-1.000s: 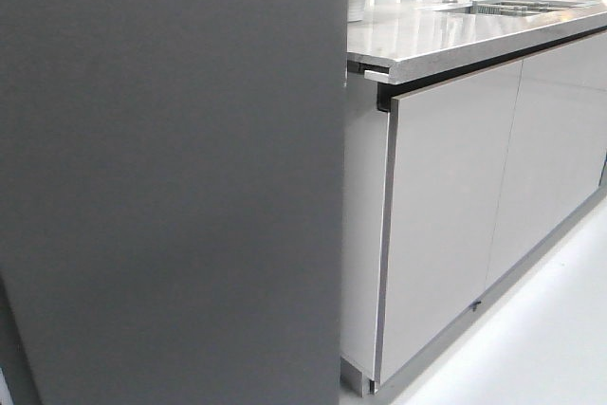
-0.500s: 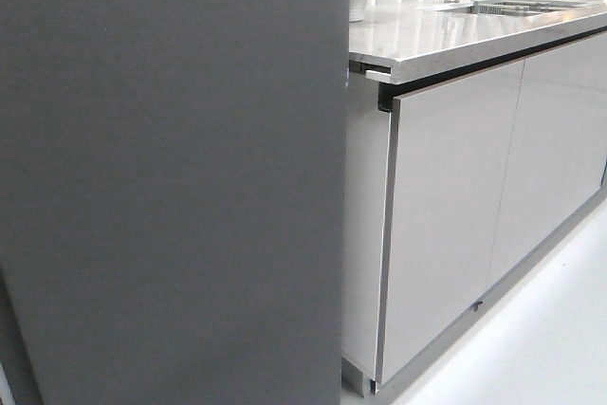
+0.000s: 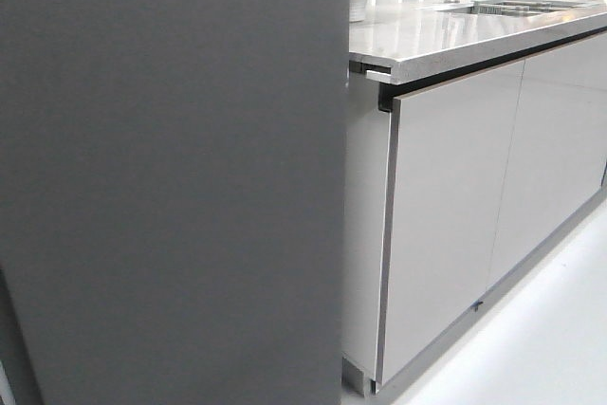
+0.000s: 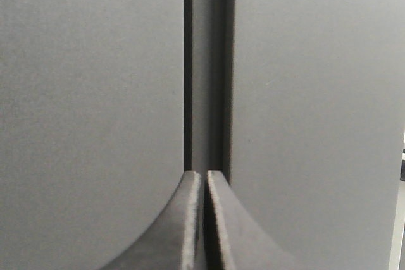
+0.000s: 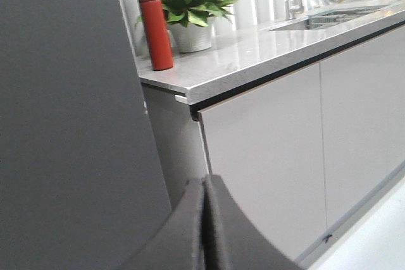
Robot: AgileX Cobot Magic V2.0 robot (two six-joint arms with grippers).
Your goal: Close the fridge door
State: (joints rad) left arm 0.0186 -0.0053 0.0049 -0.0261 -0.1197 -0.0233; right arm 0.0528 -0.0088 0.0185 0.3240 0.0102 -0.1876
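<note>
Dark door fills the near view, kitchen run stretching off behind it.

Up close, the left pincer (image 4: 202, 219) is clenched, fingers pressed flat together with nothing between them, tips right at a narrow vertical seam between two matte grey panels. The right pincer (image 5: 204, 226) is clenched too, empty, hanging in front of the cabinets. The fridge door (image 3: 171, 177) takes up the whole left half of the front view, a tall matte dark-grey slab, its right edge just beside the end of the counter run. Next along, glossy pale grey cabinet doors (image 3: 446, 215) under a speckled light stone tabletop (image 3: 427, 35). Further back on that tabletop, a red bottle (image 5: 155, 28) stands upright just beside a leafy plant in a white pot (image 5: 188, 4). Beyond, a sink (image 5: 329, 20) set into the surface, and pale floor (image 3: 541, 348) at lower right.
</note>
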